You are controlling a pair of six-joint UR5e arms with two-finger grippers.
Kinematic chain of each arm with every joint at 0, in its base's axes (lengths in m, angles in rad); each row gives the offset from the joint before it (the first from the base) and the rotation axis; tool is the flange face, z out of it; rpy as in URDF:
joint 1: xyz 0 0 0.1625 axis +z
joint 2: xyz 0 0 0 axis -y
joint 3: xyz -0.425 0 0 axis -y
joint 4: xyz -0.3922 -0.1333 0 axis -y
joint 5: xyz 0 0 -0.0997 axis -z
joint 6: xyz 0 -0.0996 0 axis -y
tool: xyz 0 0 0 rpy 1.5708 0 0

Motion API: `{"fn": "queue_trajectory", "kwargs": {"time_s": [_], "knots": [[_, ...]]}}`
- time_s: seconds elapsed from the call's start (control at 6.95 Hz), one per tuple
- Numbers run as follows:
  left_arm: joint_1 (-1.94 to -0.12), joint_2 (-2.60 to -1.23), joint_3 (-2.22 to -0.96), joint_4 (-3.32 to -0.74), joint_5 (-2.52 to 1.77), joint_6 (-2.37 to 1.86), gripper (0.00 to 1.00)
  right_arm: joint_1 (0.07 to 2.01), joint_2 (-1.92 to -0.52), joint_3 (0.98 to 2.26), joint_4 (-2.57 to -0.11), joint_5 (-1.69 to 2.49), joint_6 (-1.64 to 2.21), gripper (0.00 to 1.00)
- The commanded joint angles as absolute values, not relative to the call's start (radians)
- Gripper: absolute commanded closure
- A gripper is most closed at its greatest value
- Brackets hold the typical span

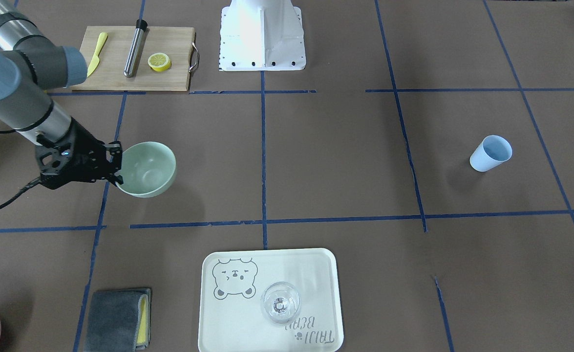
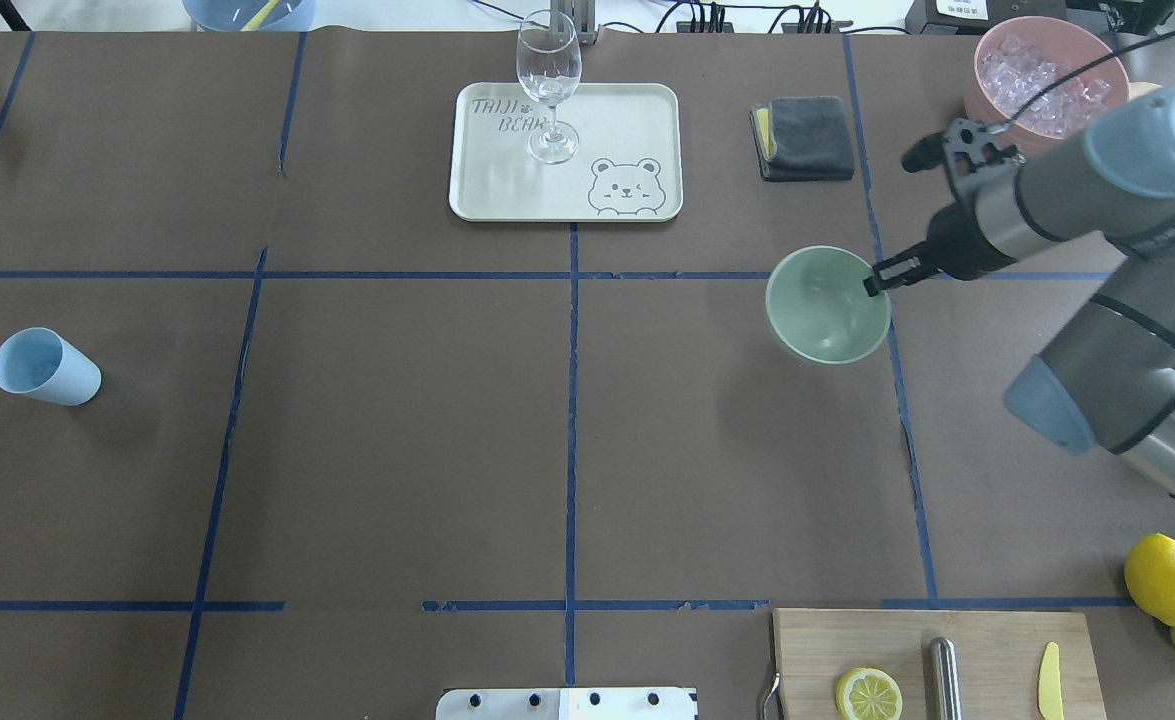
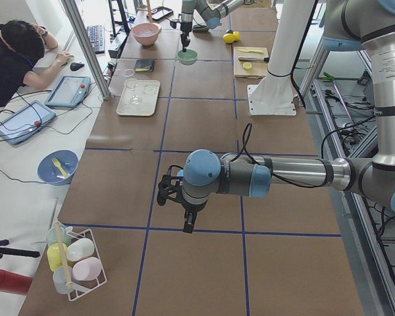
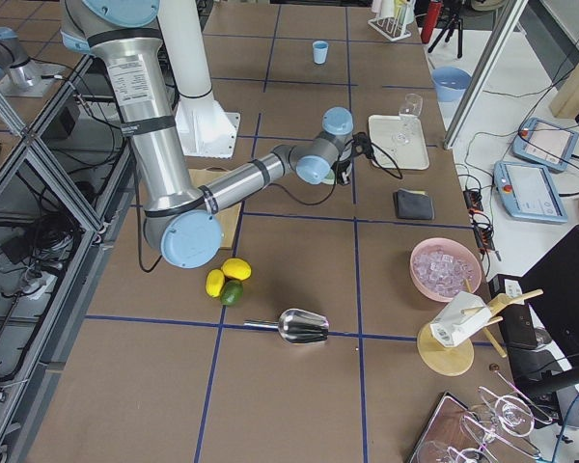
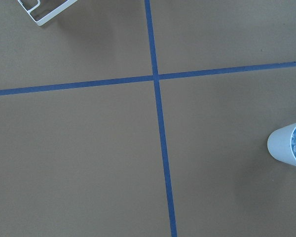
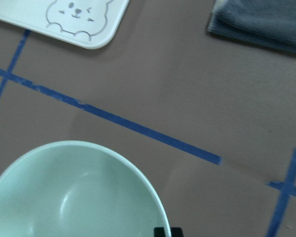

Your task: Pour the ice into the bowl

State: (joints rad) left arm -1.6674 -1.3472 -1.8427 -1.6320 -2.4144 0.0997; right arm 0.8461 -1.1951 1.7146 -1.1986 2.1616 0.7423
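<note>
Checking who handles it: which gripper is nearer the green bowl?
Right. The right gripper pinches the bowl at its rim; the left gripper hangs far away, touching nothing.

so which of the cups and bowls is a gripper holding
The pale green bowl, pinched at its rim by the right gripper; the blue cup and the wine glass are untouched.

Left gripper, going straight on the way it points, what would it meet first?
Likely the bare table, near the blue tape cross; the left gripper points down, the blue cup stands aside.
</note>
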Motion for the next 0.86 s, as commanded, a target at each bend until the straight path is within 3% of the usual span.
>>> {"fn": "queue_trajectory", "kwargs": {"time_s": [0.0, 0.29, 0.72], "knots": [[-1.667, -1.348, -1.844, -1.635, -2.414, 0.100, 0.00, 0.712, -0.976, 1.691, -1.363, 2.046, 0.953, 1.00], [-1.667, -1.348, -1.844, -1.635, -2.424, 0.100, 0.00, 0.580, -0.725, 1.516, -1.414, 1.924, 1.148, 1.00], [-1.666, -1.347, -1.842, -1.634, -2.465, 0.100, 0.00, 0.421, -0.476, 1.188, -1.387, 1.723, 1.285, 1.00]]}}
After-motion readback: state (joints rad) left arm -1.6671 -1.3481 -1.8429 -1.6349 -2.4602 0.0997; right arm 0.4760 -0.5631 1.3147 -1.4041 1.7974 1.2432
